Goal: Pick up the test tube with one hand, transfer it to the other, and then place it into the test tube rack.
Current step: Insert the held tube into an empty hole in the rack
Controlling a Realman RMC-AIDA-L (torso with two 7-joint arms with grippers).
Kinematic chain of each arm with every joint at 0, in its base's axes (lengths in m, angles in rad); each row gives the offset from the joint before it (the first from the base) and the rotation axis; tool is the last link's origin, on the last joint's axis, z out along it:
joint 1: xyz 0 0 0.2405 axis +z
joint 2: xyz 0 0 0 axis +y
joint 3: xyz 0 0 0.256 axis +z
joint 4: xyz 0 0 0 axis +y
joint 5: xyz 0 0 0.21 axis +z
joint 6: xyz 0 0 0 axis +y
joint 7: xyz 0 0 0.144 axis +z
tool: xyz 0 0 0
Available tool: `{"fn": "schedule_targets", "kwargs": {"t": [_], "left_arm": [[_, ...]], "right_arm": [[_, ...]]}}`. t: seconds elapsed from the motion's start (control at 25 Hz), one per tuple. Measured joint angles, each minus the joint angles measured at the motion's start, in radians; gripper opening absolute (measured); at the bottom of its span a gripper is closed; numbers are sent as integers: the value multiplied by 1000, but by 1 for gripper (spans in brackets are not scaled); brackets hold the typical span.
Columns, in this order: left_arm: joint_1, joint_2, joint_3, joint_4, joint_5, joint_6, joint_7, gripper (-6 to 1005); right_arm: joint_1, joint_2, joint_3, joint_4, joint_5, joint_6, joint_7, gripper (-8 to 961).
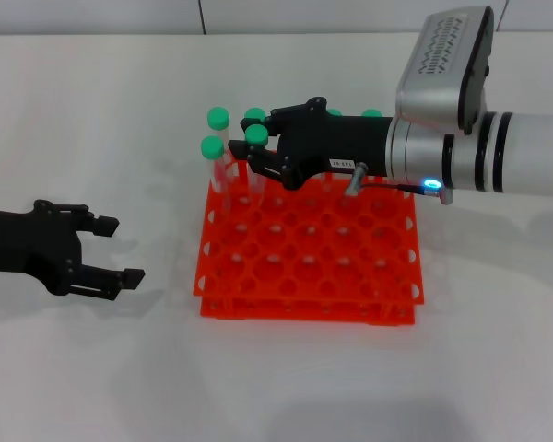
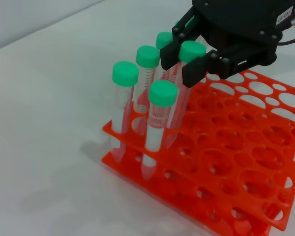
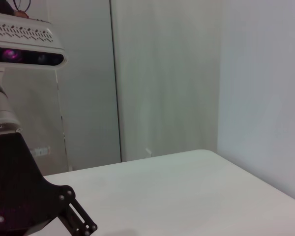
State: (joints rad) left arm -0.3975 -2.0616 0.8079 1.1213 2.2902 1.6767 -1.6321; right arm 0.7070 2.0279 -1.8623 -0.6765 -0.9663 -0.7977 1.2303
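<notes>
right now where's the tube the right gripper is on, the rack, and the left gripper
test tube point(image 2: 192, 50), left wrist view, on its green cap
test tube rack point(image 1: 350, 276), head view, on its top grid
left gripper point(image 1: 113, 249), head view, midway between its open fingertips

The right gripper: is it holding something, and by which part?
The right gripper holds a test tube just below its green cap; the left gripper is open, empty.

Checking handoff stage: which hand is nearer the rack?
Right. The right hand is over the rack's far left corner, shut on a tube there. The left hand hovers open above the table, off the rack's left side.
</notes>
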Motion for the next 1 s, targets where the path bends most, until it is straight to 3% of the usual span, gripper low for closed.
{"fn": "schedule_targets", "kwargs": {"t": [1.0], "left_arm": [[-4,1,0,0,0,0,0,867]], "right_arm": [[8,-2,-2,-2,-10,-41,-8,433]]}}
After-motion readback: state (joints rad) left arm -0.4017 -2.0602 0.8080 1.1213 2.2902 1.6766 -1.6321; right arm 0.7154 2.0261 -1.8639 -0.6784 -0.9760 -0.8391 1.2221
